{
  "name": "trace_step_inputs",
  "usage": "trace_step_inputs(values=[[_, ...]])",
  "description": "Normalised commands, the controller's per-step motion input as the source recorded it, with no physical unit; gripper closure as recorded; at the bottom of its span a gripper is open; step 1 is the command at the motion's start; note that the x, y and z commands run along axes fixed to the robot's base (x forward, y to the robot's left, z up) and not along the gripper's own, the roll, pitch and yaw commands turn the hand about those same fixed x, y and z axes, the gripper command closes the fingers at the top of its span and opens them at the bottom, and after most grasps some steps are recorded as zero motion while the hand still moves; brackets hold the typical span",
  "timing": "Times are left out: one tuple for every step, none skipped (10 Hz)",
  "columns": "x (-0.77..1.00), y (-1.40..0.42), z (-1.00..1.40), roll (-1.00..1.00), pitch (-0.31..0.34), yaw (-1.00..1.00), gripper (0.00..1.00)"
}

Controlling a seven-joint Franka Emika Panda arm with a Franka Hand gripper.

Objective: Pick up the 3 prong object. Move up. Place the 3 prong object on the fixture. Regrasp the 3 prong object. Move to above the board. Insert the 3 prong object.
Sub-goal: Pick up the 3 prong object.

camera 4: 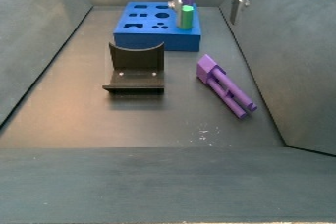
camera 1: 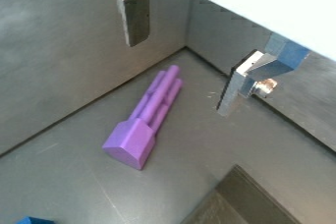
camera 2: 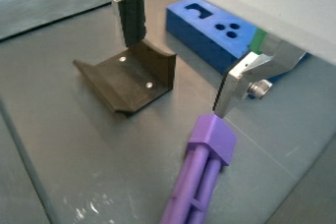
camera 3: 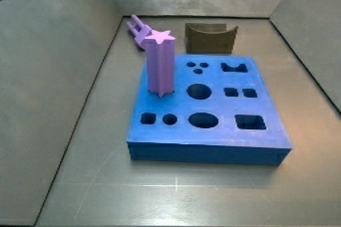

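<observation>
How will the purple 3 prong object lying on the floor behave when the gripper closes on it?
The 3 prong object looks like rigid plastic, so probably stiff and light. Lying flat on its ribbed side, it seems unlikely to roll. Its smooth surface may slip between the open gripper's pads above it.

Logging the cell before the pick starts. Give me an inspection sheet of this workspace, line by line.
Surface: grey metal floor, bare apart from the listed items; a few small pale specks near the front.
Job's things: purple plastic 3 prong object lies flat on the floor, ungripped; dark brown notched fixture stands beside it, with nothing on it; large blue board with cut-out holes sits behind.
Clutter: tall purple star-topped post stands upright in the board; a small green piece also stands on it.
Grippers: the gripper hangs above the 3 prong object, jaws apart, nothing between the fingers.
Cables: nothing seen.
Surroundings: grey walls enclose the floor.
</observation>
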Motion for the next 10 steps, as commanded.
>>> trace_step_inputs(values=[[-0.2,0.0,-0.19,-0.23,-0.274,0.6,0.0],[-0.2,0.03,-0.18,-0.23,-0.283,0.56,0.0],[-0.17,0.12,-0.18,-0.27,-0.307,0.52,0.0],[-0.18,0.18,-0.2,-0.26,-0.289,0.52,0.0],[-0.17,0.21,-0.19,-0.28,-0.29,0.52,0.0],[-0.2,0.24,-0.2,-0.27,-0.281,0.5,0.0],[-0.21,0.2,-0.24,-0.25,-0.276,0.51,0.0],[-0.21,0.16,-0.28,-0.25,-0.287,0.49,0.0],[-0.23,0.14,-0.3,-0.24,-0.281,0.46,0.0],[-0.26,0.12,-0.29,-0.25,-0.287,0.37,0.0]])
